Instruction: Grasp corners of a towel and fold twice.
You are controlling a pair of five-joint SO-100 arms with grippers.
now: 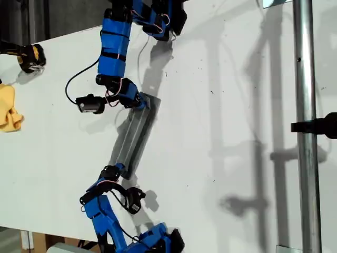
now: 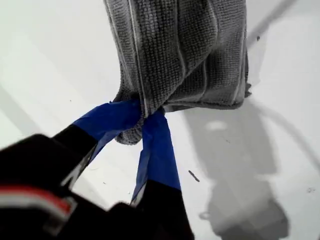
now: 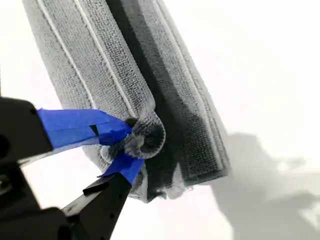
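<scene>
surroundings: yellow cloth (image 1: 9, 109) at the exterior view's left edge, well apart from the towel; black-and-yellow object (image 1: 29, 57) near it; metal pole (image 1: 307, 126) down the exterior view's right side.
obstructions: nothing lies on the towel; only the two arms reach over it.
towel (image 1: 135, 136): folded into a narrow grey strip, mid surface (image 1: 221, 79), stretched between the two claws.
my first claw (image 2: 142, 122): blue-taped tips pressed together, pinching one bunched end of the towel.
my second claw (image 3: 122, 147): tips closed on the rolled edge at a towel end.
arm mapping: can't tell which arm in the exterior view is which.
</scene>
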